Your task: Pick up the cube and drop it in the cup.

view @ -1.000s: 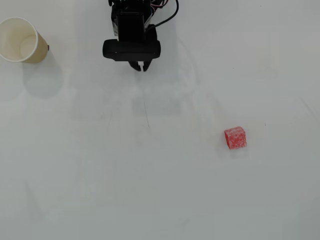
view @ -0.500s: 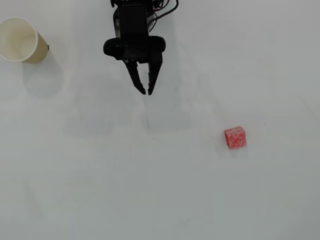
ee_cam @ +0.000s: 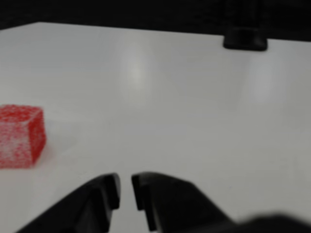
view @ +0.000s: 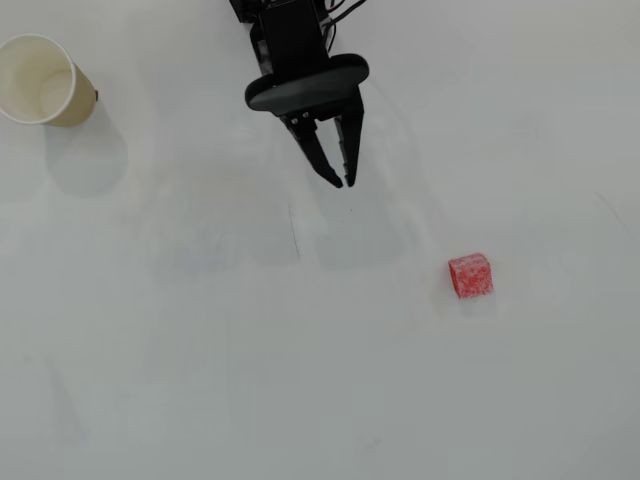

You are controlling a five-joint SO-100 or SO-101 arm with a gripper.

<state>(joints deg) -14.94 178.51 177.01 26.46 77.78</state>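
Black gripper [view: 344, 183] over white table [view: 200, 350], fingertips nearly together with a slim gap, holding nothing; cube [view: 470, 275] well apart; cup [view: 40, 80] far left, seemingly upright

In the overhead view the arm [view: 290, 40] runs off the top edge, so its base and rear joints are out of sight, and the cables behind it are cut there too. The cup [view: 40, 80] touches the left edge; its foot is hidden under its own mouth and wall. In the wrist view the cube [ee_cam: 20, 136] is clipped by the left edge and its mottling is soft and blurred. The gripper [ee_cam: 125, 190] is cut by the bottom edge, showing only dark, unfocused fingertips with a narrow gap between them. A dark object [ee_cam: 245, 38] at the far rim of the counter [ee_cam: 184, 107] is too blurred to identify. The cup lies outside this view.
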